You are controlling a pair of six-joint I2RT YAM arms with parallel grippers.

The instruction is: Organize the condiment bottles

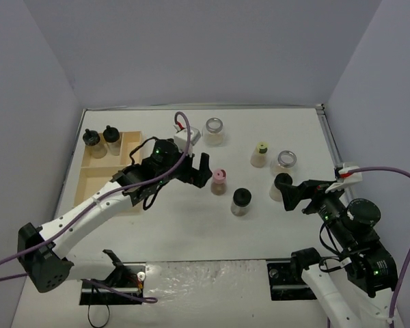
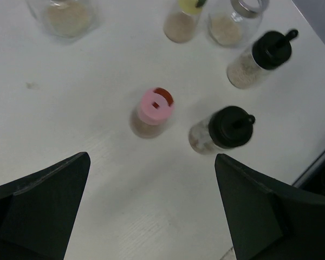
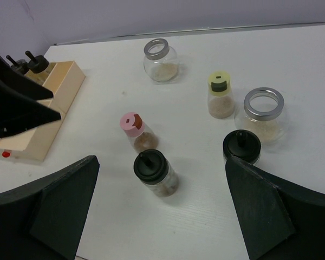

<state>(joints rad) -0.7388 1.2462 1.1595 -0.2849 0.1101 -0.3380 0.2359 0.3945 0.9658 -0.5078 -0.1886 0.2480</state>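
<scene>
Left claw (image 1: 202, 166): spread and empty. In the top view I note it just beside the pink-capped jar (image 1: 219, 182). Right claw (image 1: 288, 194) is likewise spread and empty. Two black-capped jars (image 1: 91, 142) stand in the tray (image 1: 99, 181). Left wrist view: the pink-capped jar stands ahead of the fingers. Right wrist view: a third black-capped jar (image 3: 241, 147) is near the right finger, and the yellow-green-capped jar (image 3: 220, 96) is upright on the table (image 3: 292, 65).

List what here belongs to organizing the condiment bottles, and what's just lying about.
Belongs to the job:
stowed black-capped bottles
loose black-capped bottles
pink-capped bottle
yellow-green-capped bottle
silver-lidded jars

Not a bottle:
wooden tray, which holds the two stowed bottles; likely the destination rather than clutter
</scene>
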